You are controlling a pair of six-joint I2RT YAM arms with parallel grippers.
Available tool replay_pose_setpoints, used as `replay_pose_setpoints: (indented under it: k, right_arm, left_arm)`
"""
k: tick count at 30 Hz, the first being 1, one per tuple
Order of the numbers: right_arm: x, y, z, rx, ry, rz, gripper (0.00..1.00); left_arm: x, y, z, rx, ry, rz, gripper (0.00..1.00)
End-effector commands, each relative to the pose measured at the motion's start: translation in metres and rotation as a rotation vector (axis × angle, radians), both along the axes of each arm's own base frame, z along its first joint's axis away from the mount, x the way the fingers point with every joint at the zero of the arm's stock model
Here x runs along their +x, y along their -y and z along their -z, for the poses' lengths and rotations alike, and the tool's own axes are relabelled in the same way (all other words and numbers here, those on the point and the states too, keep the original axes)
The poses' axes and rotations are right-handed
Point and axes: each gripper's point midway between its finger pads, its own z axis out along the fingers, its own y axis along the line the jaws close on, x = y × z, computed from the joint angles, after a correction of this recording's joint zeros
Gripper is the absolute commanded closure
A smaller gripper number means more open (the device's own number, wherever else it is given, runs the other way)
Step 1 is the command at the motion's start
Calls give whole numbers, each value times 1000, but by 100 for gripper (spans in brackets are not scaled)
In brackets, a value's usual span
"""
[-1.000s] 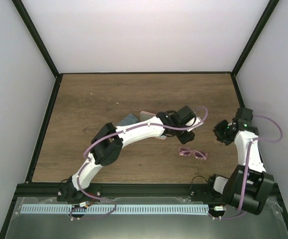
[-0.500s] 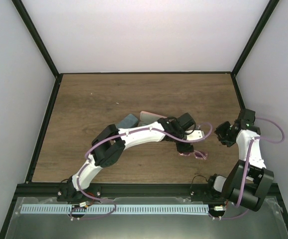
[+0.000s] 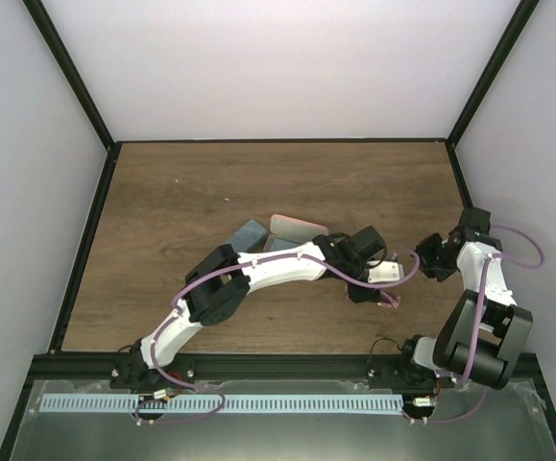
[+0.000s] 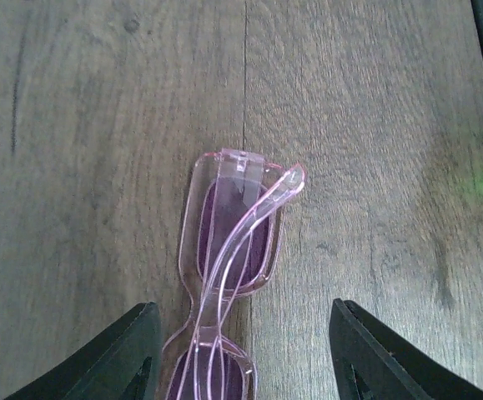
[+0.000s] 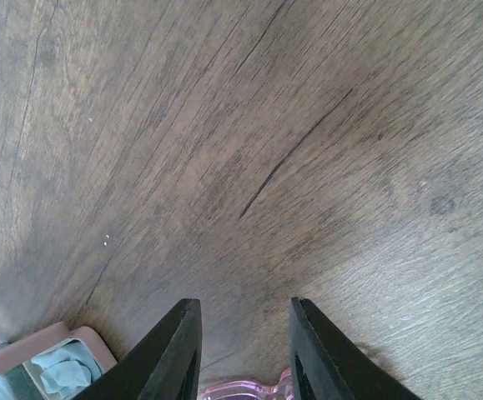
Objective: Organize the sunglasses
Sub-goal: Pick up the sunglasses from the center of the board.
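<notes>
One pair of sunglasses (image 4: 228, 250), the pinkish-purple one, lay flat on the wooden table (image 3: 181, 192) with its thin arms folded across the lenses. It sat right of centre and toward the near edge, well apart from the cases. I had the left gripper (image 4: 241, 350) directly above it. The jaws were open, with one finger on each side of the frame and bare wood showing in both gaps, so nothing was gripped. As I judged it, they straddled the narrow way across the frame so that closing would catch the rim and the folded arms together rather than slide off a lens. The left arm was stretched far across the table to get there, which left me little reach to spare. The right gripper (image 5: 241, 350) hung low just beside the same pair. Its jaws stood a little apart with only table between them, holding nothing. The pink edge of the frame just showed at the bottom of its wrist view, so I read that arm as standing by, clear of the pick. The pink case (image 3: 297, 228) and the blue-grey case (image 3: 249, 233) lay touching behind the left arm. The right wrist view showed a pink case open with a pale blue cloth (image 5: 62, 371) inside, which I took for the place meant to receive the glasses. I could see no second pair from any camera.
</notes>
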Motion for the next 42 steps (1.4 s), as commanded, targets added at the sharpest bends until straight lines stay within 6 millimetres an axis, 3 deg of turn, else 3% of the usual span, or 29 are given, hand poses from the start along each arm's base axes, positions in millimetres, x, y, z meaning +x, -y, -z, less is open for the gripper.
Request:
replay_pose_setpoints:
  k: [1, 12, 21, 28, 39, 42]
  right_arm:
    - [11, 4, -12, -4, 38, -13, 70]
    - [11, 1, -11, 12, 29, -20, 70]
    - [13, -2, -9, 38, 32, -22, 70]
    - [11, -3, -7, 38, 26, -26, 70]
    - [9, -5, -3, 50, 26, -26, 70]
    - [12, -5, -6, 53, 38, -26, 70]
  left_arm:
    - [-3, 5, 8, -3, 16, 41, 43]
    - [2, -1, 40, 49, 29, 15, 47]
    - [8, -3, 52, 71, 52, -8, 62]
    - [12, 0, 57, 73, 55, -23, 64]
    - [17, 0, 63, 90, 68, -58, 94]
    - [18, -1, 55, 83, 79, -64, 96]
